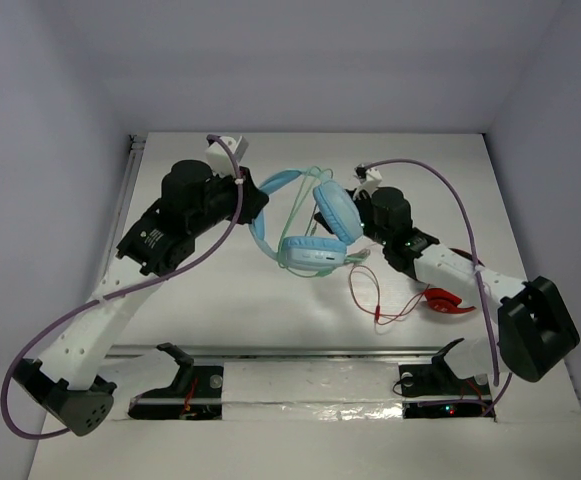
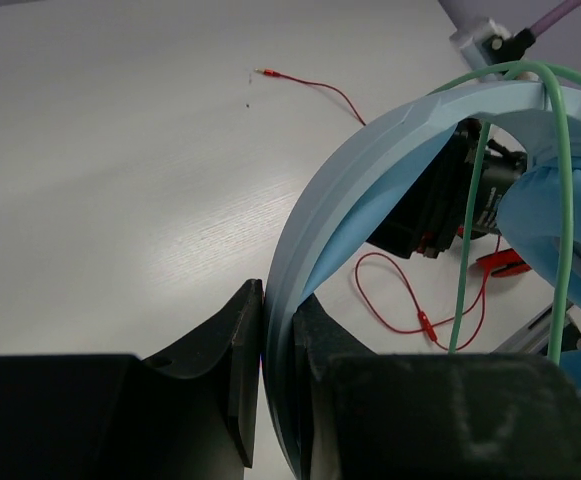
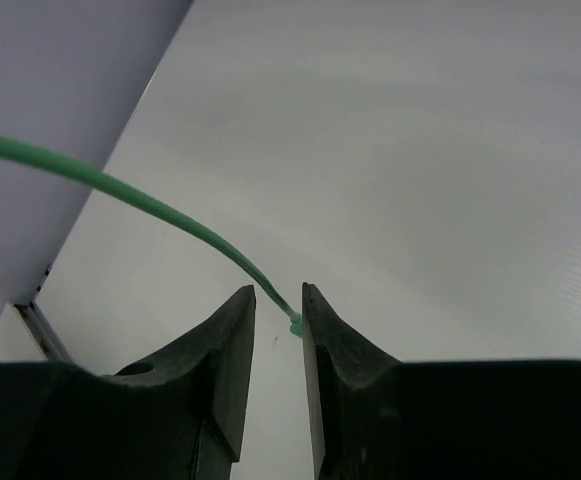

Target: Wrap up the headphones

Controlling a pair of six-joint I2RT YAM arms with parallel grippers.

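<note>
— Two arms work over the worktop (image 1: 220, 310) in the overhead view. Where are the headphones (image 1: 312, 252)?

— Between the arms, toward the far half of the worktop. The left arm (image 1: 160, 240) reaches in from the left, and the left jaws meet the headband (image 1: 268, 193). The right arm (image 1: 440, 265) comes in from the right, with the right jaws just beside the upper ear cup (image 1: 338, 210). The other ear cup sits nearer the bases. Smaller red headphones (image 1: 448, 300) lie by the right arm.

— What does the left wrist camera show?

— The left jaws are clamped on the light blue headband, which stands on edge between them and arcs away up the view. A thin green cable (image 2: 564, 200) crosses in front of the band and the padded cup in two strands. A red cable (image 2: 315, 88) trails over the worktop beyond.

— And the right wrist camera?

— The right jaws stand a little apart. The green cable sweeps in from the upper left of that view and ends in the gap, against the inner face of one jaw. The gap is wider than the cable, so no pinch shows. I cannot tell whether the cable is caught lower down.
</note>
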